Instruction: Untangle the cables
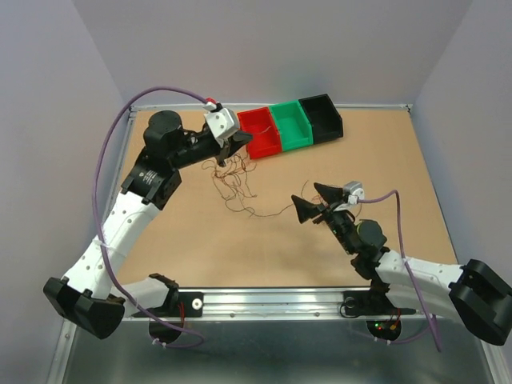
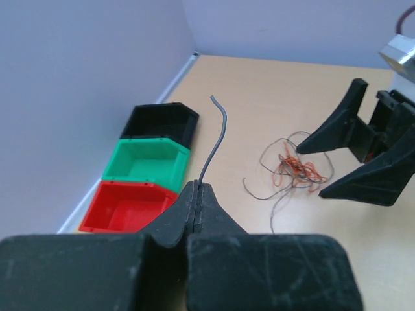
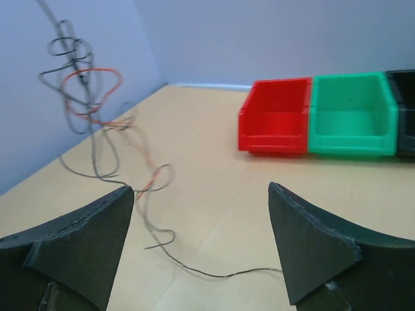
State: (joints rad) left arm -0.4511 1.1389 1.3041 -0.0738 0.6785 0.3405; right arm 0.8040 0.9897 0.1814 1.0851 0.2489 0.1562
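The cables (image 1: 232,180) are thin orange-red and dark wires in a loose curly clump left of the table's middle. My left gripper (image 1: 228,148) hangs above the clump's far side, shut on one dark cable (image 2: 217,136), whose free end sticks up past the fingertips. In the right wrist view the cables (image 3: 81,84) rise in loops at upper left, and one dark strand (image 3: 214,273) trails across the table toward me. My right gripper (image 1: 314,202) stands open to the right of the clump, nothing between its fingers (image 3: 292,246).
Three small bins stand in a row at the back: red (image 1: 260,130), green (image 1: 290,124), black (image 1: 322,116). The wooden table (image 1: 384,168) has a raised rim, with grey walls close on three sides.
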